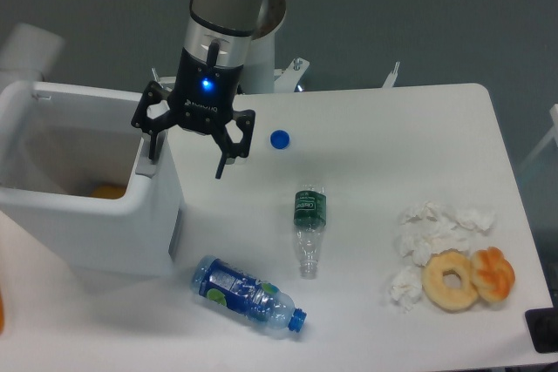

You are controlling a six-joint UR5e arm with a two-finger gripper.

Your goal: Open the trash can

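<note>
The trash can (96, 215) stands at the left side of the white worktop (392, 128), a big white boxy bin with its lid up: the top is open, the pale inside walls show, and something orange (108, 191) lies at the bottom. A blurred white shape (30, 45) at the far left rear, above the bin's back rim, looks like the raised lid, though it is too smeared to be sure. A grey tab (144, 165) sits on the bin's right rim. The gripper (187, 158) hangs over that right rim, a blue light glowing on its body, its black fingers (228, 152) spread wide and holding nothing; the left one comes down just by the grey tab, the right one over bare worktop beside the bin. A small blue bottle cap (279, 138) lies near the gripper's right side. A clear bottle with a green label (307, 227) lies mid-worktop, and a blue-labelled bottle (247, 295) lies on its side nearer the front, just off the bin's front corner. To the right are crumpled white tissues (433, 228), with a ring doughnut (451, 280) and an orange pastry (493, 273) touching each other beside them
</note>
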